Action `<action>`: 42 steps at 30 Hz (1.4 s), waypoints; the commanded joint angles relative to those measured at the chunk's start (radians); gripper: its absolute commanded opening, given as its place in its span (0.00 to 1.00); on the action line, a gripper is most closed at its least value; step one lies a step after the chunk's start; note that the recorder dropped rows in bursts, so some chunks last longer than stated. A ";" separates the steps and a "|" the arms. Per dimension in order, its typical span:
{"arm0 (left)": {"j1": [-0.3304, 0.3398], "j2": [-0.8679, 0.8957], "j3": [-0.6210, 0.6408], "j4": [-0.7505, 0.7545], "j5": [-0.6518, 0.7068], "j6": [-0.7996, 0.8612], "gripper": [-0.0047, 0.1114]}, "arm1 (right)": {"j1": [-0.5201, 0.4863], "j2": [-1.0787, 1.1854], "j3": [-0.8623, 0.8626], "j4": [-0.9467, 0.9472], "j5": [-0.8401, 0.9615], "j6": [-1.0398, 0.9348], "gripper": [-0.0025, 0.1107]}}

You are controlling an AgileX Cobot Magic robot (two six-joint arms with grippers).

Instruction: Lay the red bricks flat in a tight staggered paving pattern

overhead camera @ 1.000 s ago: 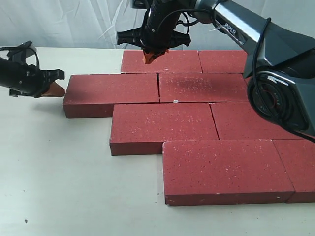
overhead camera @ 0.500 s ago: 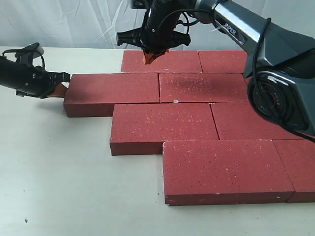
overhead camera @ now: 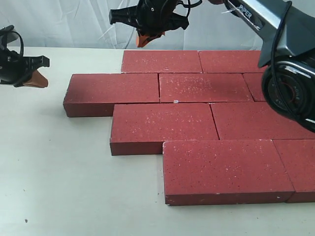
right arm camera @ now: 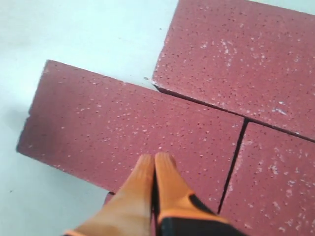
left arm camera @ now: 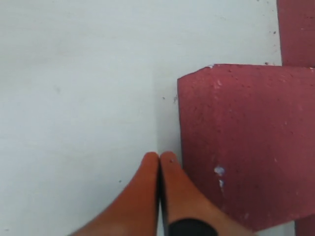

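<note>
Several red bricks lie flat in staggered rows on the pale table (overhead camera: 59,172). The second row's leftmost brick (overhead camera: 113,91) sticks out furthest left, and its end (left arm camera: 246,142) fills one side of the left wrist view. My left gripper (overhead camera: 39,81) (left arm camera: 159,156) hovers to the left of that end, apart from it, shut and holding nothing. My right gripper (overhead camera: 142,40) (right arm camera: 155,157) is raised above the second row's leftmost brick (overhead camera: 160,61) (right arm camera: 133,132), its orange fingers (right arm camera: 167,182) pressed together with nothing between them.
Bare table stretches left of and in front of the bricks. A white cloth backdrop (overhead camera: 74,22) hangs behind the table. The right arm's dark body (overhead camera: 290,83) looms over the right ends of the rows.
My left gripper neared the second-row brick's end half a second ago and has since drawn back left. My right gripper has lifted higher above the second-row brick. The bricks look unmoved.
</note>
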 commanded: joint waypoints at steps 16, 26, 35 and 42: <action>-0.077 -0.303 0.179 0.166 -0.004 -0.155 0.04 | -0.003 -0.190 0.140 0.166 -0.002 -0.126 0.02; -0.200 -0.466 0.187 0.433 -0.012 -0.355 0.04 | -0.012 -0.411 0.441 0.020 -0.002 -0.153 0.02; -0.210 -0.597 0.187 0.447 0.082 -0.373 0.04 | -0.085 -0.588 0.655 0.008 -0.002 -0.155 0.02; -0.210 -0.691 0.187 0.449 0.138 -0.373 0.04 | -0.196 -0.731 0.833 0.007 -0.002 -0.155 0.02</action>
